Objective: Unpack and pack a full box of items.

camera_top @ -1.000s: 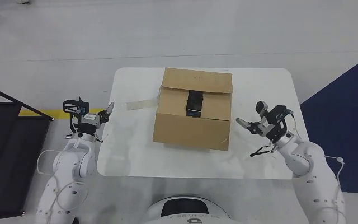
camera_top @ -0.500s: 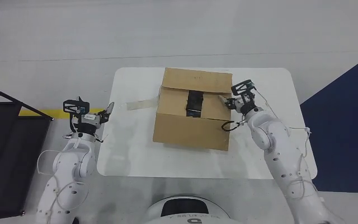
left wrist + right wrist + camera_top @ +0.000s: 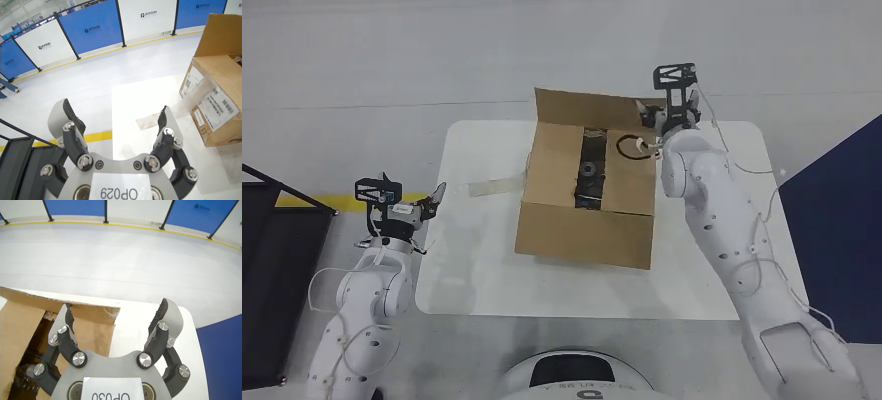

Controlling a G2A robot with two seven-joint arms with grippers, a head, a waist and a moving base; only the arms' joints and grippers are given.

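Box: brown cardboard box sits in the middle of the white tabletop. Its far flap stands raised, and the two top flaps lie parted with a gap between them.
Contents: dark items show in the gap; I cannot tell what they are.
Right pincer: spread and empty, at the box's far right corner, one finger by the raised flap's end, the other over bare tabletop.
Left pincer: spread and empty, over the tabletop's left edge, well apart from the box.
Tape: a clear strip runs from the box's left side onto the tabletop.
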